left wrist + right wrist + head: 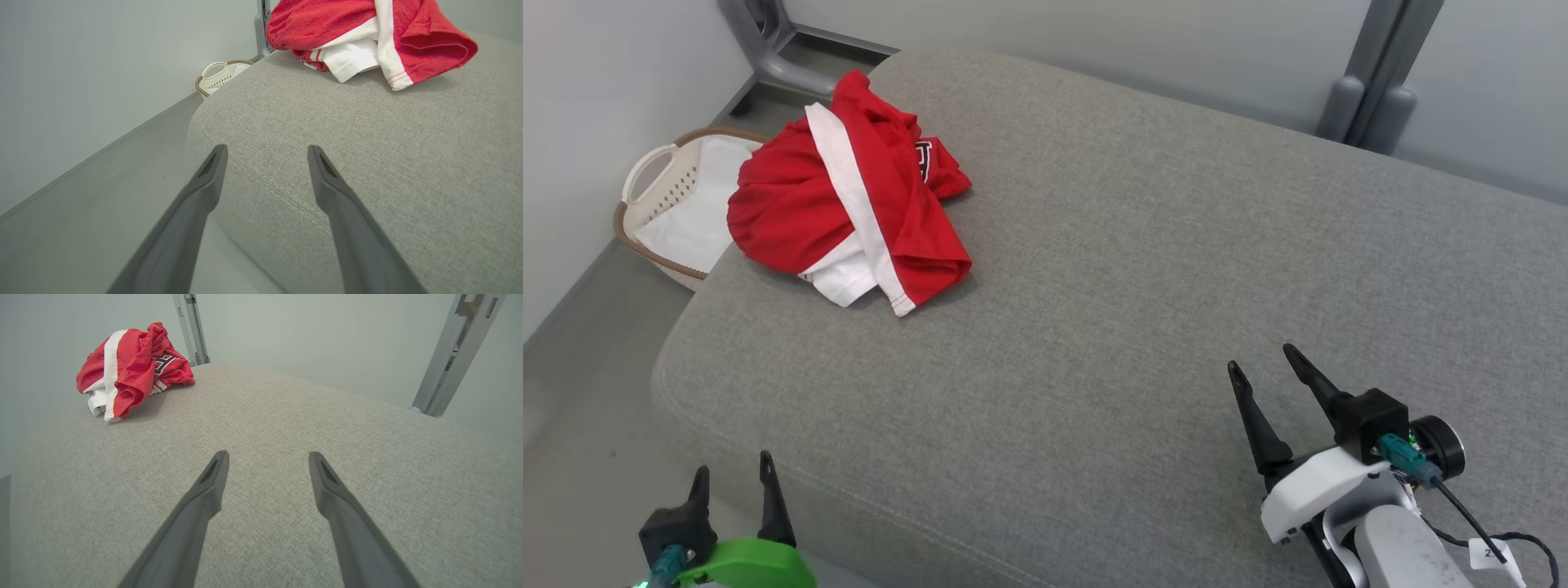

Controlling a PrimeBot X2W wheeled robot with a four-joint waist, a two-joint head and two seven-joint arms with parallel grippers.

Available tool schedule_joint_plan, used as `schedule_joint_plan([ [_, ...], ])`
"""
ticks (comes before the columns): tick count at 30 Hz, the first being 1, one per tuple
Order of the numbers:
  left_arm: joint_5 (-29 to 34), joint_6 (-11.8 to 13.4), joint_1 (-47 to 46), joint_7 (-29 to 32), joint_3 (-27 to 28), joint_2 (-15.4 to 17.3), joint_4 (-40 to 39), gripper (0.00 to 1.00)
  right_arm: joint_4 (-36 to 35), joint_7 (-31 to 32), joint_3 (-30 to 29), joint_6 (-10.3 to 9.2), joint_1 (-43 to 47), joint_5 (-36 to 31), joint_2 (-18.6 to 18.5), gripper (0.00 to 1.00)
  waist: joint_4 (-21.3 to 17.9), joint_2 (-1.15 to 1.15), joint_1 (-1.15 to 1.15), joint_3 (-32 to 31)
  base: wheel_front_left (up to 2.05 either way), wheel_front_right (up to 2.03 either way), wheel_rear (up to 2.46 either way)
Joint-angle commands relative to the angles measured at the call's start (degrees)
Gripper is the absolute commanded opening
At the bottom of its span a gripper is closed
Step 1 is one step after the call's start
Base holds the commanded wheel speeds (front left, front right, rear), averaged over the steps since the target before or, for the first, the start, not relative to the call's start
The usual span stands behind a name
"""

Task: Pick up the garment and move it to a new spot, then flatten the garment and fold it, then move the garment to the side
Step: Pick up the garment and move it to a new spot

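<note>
A crumpled red garment (849,196) with white stripes lies bunched at the far left corner of the grey cushioned surface (1143,269). The left wrist view has the garment (367,36) at its top, and the right wrist view has the garment (130,367) at its upper left. My left gripper (734,474) hangs open at the near left, by the cushion's front edge, empty. Over the near right of the cushion my right gripper (1266,363) is open and empty, far from the garment.
A cream laundry basket (670,204) with a brown rim stands on the floor left of the cushion, beside the garment. Grey metal frame legs (1372,82) rise behind the cushion. A pale wall closes the left side. The cushion's middle and right are bare fabric.
</note>
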Motion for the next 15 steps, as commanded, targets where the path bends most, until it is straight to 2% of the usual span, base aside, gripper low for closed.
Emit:
schedule_joint_plan([
  [1,-0.99,-0.70,-1.99,-0.03,-0.31,-0.03,0.19,1.00,0.22,-0.28,0.14,-0.06,-0.89,-0.58,-0.35,1.00,-1.34,0.00,0.00,1.82,0.00,0.00,0.00],
  [8,-4.20,-3.46,-9.04,-0.03,0.75,0.09,2.81,1.00,0.30,-0.28,1.16,-0.06,-3.20,-2.74,-0.35,1.00,-5.73,0.00,0.00,6.49,0.00,0.00,0.00],
  [15,-5.19,-4.82,-22.50,-0.04,0.80,5.57,8.18,1.00,0.16,-0.28,2.71,-0.06,-6.80,-5.24,-0.37,1.00,-9.99,0.00,0.00,12.72,0.00,0.00,0.00],
])
